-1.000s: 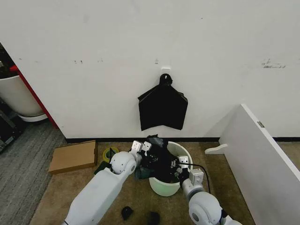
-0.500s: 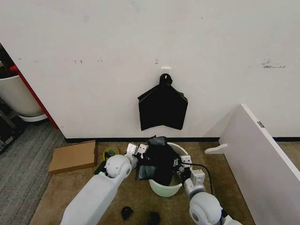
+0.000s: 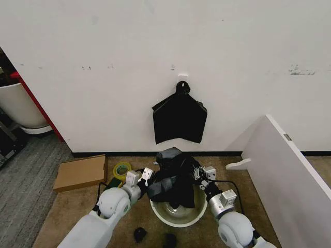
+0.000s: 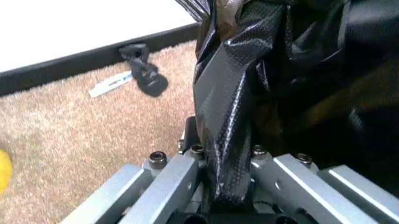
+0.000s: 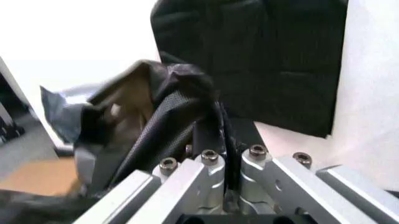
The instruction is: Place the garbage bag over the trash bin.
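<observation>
Black garbage bag [image 3: 173,178] hanging bunched above the trash bin [image 3: 179,216], lower centre.
Left gripper [image 3: 147,182] and right gripper [image 3: 198,175] are each pinching bag film between closed jaws.

Glossy black garbage bag [image 3: 173,178] with fine dotted texture; white trash bin [image 3: 178,217], pale green inside; tan carpet [image 3: 67,206]; brown cardboard [image 3: 81,172] at lower left; yellow-green tape roll [image 3: 122,169]

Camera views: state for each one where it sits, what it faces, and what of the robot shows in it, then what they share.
Head view: high on the robot, facing down toward the wall; shows both arms holding the garbage bag above the trash bin.
Left wrist view: behind the left gripper, facing carpet and baseboard; fingers clamp bag film.
Right wrist view: behind the right gripper, facing the wall; fingers pinch film.
Shared: the garbage bag.
</observation>
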Available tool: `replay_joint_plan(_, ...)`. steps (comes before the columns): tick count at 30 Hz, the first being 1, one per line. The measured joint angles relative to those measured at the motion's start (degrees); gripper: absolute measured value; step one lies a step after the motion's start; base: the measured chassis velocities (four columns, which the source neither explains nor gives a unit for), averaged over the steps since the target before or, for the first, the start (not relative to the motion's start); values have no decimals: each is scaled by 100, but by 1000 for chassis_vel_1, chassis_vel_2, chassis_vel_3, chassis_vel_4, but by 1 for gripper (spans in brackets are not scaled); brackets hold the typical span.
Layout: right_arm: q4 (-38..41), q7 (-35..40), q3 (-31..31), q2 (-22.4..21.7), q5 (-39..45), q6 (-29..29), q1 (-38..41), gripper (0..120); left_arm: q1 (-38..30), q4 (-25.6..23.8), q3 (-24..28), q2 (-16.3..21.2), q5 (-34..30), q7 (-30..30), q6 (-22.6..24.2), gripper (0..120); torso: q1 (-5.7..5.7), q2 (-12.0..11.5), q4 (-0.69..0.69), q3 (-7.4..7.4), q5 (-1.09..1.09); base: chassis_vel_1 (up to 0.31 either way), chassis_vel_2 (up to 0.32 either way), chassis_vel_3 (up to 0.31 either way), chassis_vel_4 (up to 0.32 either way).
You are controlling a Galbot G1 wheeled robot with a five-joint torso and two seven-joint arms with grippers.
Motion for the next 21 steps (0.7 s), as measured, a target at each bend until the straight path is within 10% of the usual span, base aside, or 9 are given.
replay_joint_plan(12,369,337,554,-47,806,-471,-456,0,453,-232,-280,218,56,412,-1237,1,0,0,-1,0,0,0,0,0,0)
replay_joint_plan(21,368,-466,690,-152,786,459,-1028,0,381,-391,-787,85,-452,160,-1368,1,-1,-1,-1,0,-1,0,0,0,0)
